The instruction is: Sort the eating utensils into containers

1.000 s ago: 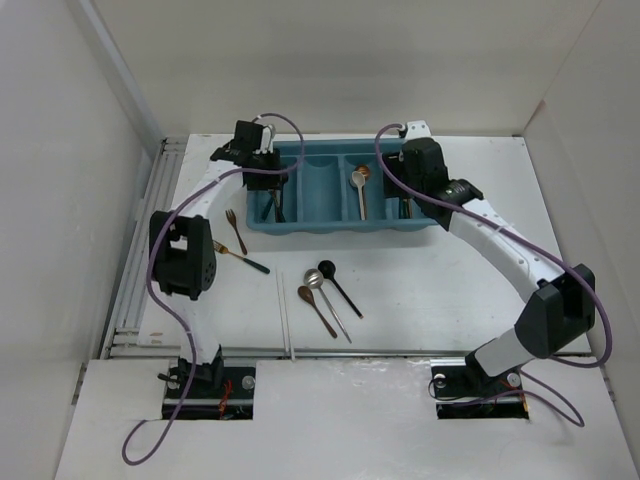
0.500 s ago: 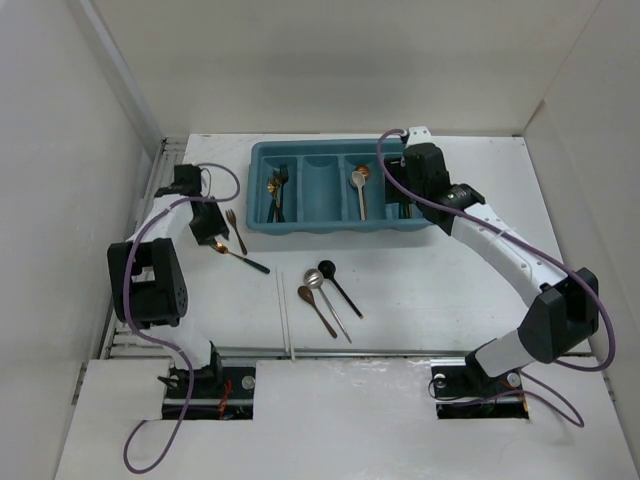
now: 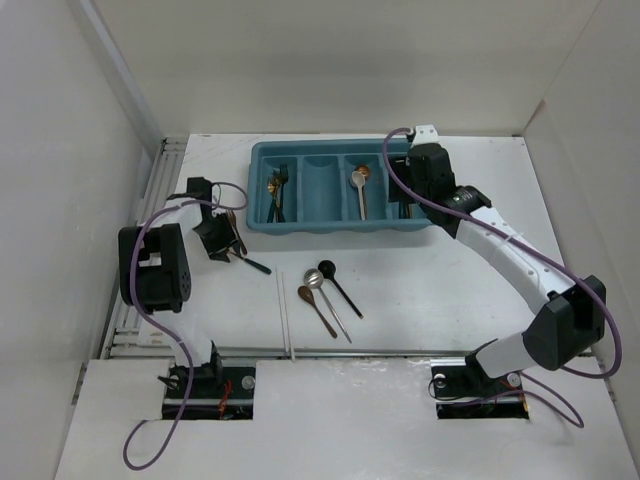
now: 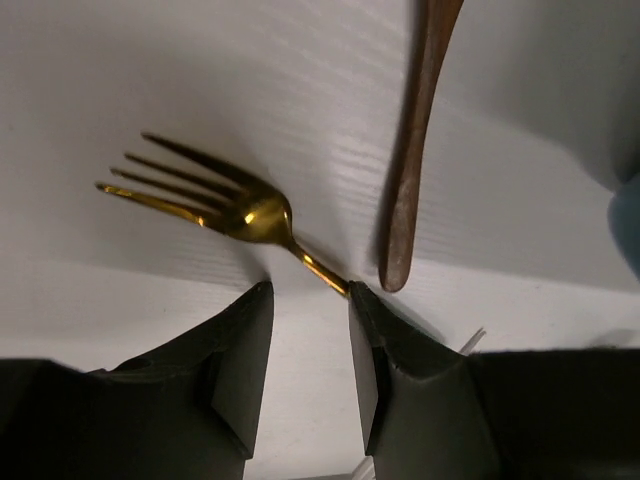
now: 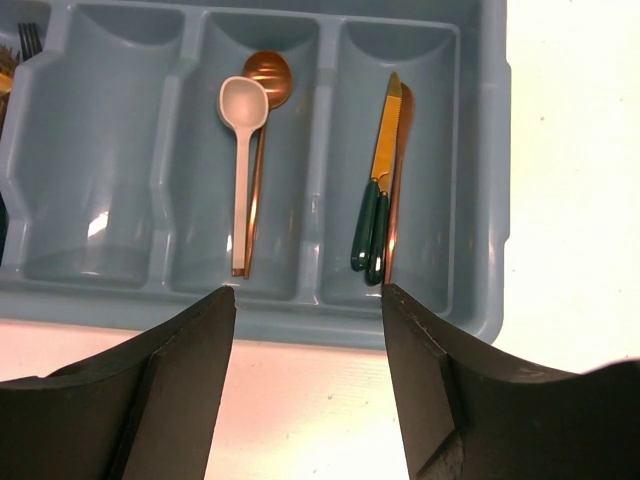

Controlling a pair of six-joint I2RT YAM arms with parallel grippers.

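The teal tray (image 3: 330,228) holds forks (image 3: 277,194) in its leftmost slot. Its third slot has a cream spoon (image 5: 243,150) and a copper spoon (image 5: 268,75). In the rightmost slot lie two green-handled gold knives (image 5: 378,190) and a copper knife (image 5: 400,170). My left gripper (image 3: 222,242) (image 4: 308,290) is low over the table, open. A gold fork (image 4: 245,210) lies just ahead of it, its neck running under the right fingertip (image 4: 365,300). A copper handle (image 4: 410,180) lies beside it. My right gripper (image 3: 408,206) (image 5: 308,290) hovers open and empty at the tray's near rim (image 5: 400,325).
Loose on the table are a black spoon (image 3: 338,285), a silver spoon (image 3: 326,300), a brown spoon (image 3: 316,308) and white chopsticks (image 3: 284,315). The tray's second slot (image 3: 321,190) holds nothing. White walls stand on the left, right and back.
My left arm has left the tray's leftmost slot, swung out to the left and come down over the gold fork on the table. The right arm has barely moved.
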